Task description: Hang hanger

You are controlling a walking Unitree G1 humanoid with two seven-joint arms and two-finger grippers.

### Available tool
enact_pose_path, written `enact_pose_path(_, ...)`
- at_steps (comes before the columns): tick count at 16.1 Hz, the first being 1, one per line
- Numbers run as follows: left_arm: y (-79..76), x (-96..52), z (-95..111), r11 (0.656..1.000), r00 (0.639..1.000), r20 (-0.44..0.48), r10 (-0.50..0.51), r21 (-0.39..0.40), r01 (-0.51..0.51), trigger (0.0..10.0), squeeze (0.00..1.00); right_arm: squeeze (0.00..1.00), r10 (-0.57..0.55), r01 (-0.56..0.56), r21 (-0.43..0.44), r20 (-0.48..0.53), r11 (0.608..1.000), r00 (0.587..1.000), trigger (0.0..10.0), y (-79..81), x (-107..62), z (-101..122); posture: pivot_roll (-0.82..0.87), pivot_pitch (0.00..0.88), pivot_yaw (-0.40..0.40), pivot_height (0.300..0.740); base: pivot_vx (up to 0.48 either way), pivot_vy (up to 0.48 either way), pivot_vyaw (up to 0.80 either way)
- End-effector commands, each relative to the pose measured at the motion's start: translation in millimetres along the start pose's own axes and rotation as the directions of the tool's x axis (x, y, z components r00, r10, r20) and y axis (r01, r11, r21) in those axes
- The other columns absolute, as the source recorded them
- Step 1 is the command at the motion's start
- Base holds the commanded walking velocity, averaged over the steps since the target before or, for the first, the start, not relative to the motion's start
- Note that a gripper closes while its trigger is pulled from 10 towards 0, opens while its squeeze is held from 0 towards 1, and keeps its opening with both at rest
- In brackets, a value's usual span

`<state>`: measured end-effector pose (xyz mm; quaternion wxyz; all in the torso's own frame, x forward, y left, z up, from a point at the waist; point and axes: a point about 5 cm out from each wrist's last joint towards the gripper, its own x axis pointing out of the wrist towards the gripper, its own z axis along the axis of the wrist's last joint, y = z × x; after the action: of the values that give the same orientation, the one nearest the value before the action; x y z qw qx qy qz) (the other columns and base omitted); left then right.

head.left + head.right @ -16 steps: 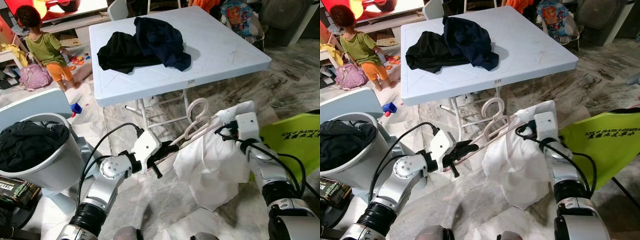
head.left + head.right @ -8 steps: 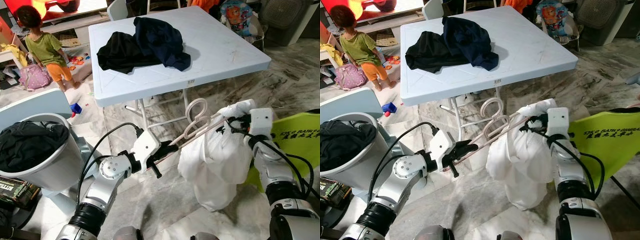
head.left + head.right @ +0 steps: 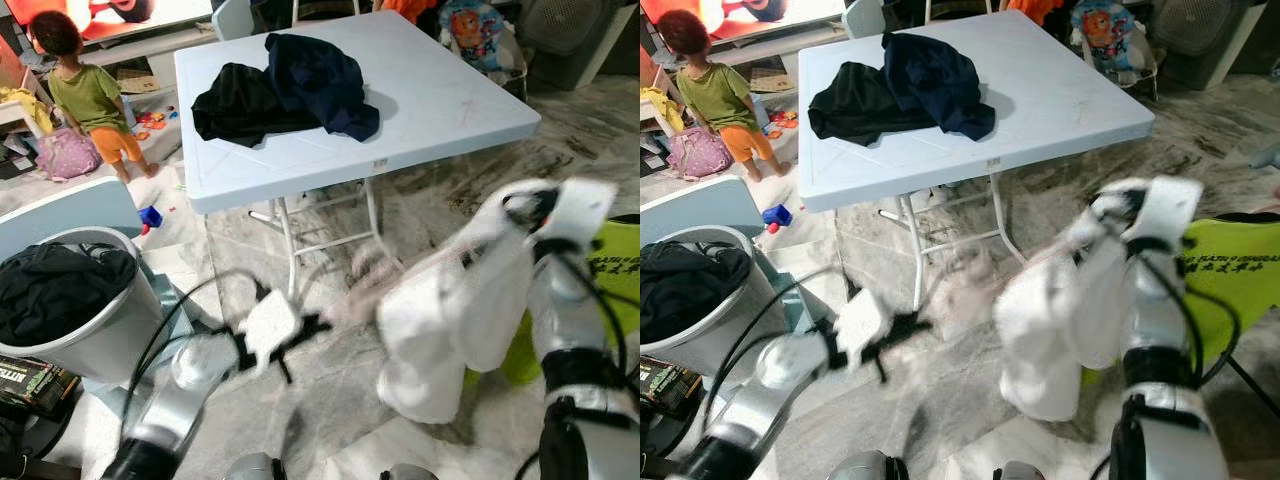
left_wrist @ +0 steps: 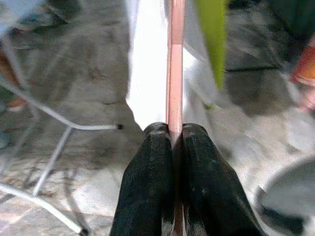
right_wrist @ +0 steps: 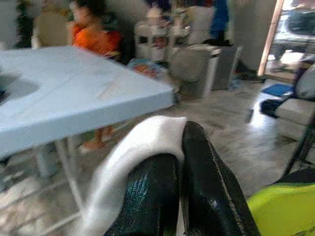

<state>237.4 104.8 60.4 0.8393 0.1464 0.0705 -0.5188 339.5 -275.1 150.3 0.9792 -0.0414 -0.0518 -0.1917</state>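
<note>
The pink hanger (image 4: 175, 64) is carried low in front of the robot, below the front edge of the pale blue bench (image 3: 440, 95) and above the marble floor (image 3: 330, 400). The left gripper (image 4: 175, 135) has its fingers (image 4: 147, 182) clenched on the hanger's thin bar, which runs straight out between them. A white garment (image 3: 440, 320) hangs from the hanger's far end.

The right gripper (image 5: 180, 147) pinches a fold of that white cloth between closed fingers. It now stands higher and further to the robot's right than half a second ago, up level with the bench edge, and the cloth is drawn up and stretched with it. The left arm has dropped lower and nearer the white laundry basket (image 3: 90, 340). Both arms and the hanger are motion-blurred in the head views, so the hanger's hook cannot be made out.

Judgement: the robot is pulling the white garment up and to its right while holding the hanger; no rail or hook to receive it can be seen, so the hanging step is not yet done.

On the bench lie a black garment (image 3: 240, 105) and a navy garment (image 3: 320, 80), untouched. The basket holds dark clothes. A yellow-green fabric panel (image 3: 615, 280) stands just beside the right arm. A child (image 3: 90, 95) stands well apart, beyond the bench.
</note>
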Motion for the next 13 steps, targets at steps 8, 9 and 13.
enact_pose_path(8, 4.7, -31.7, 0, 0.959, 0.980, 0.043, 0.195, -0.217, -0.182, 0.0, 0.00, 0.00, -0.096, 0.085, -0.177, -0.053, 0.980, 0.994, 0.0, -3.8, 2.2, -12, -0.05, 0.000, 0.037, 0.740, 0.000, 0.000, 0.00)
enact_pose_path(9, 8.9, -34.6, -1, 0.940, 0.965, 0.045, 0.259, -0.243, -0.240, 0.0, 0.00, 0.00, -0.099, 0.087, -0.190, -0.054, 0.978, 0.994, 0.0, -6.3, 0.7, -14, -0.05, 0.000, 0.037, 0.740, 0.000, 0.000, 0.00)
enact_pose_path(13, 31.4, -44.2, -9, 0.728, 0.794, -0.035, 0.607, -0.375, -0.574, 3.8, 0.00, 0.00, -0.011, -0.002, -0.188, -0.069, 0.982, 0.998, 0.0, -14.2, -15.5, -25, -0.05, 0.000, 0.025, 0.740, 0.000, 0.000, 0.00)
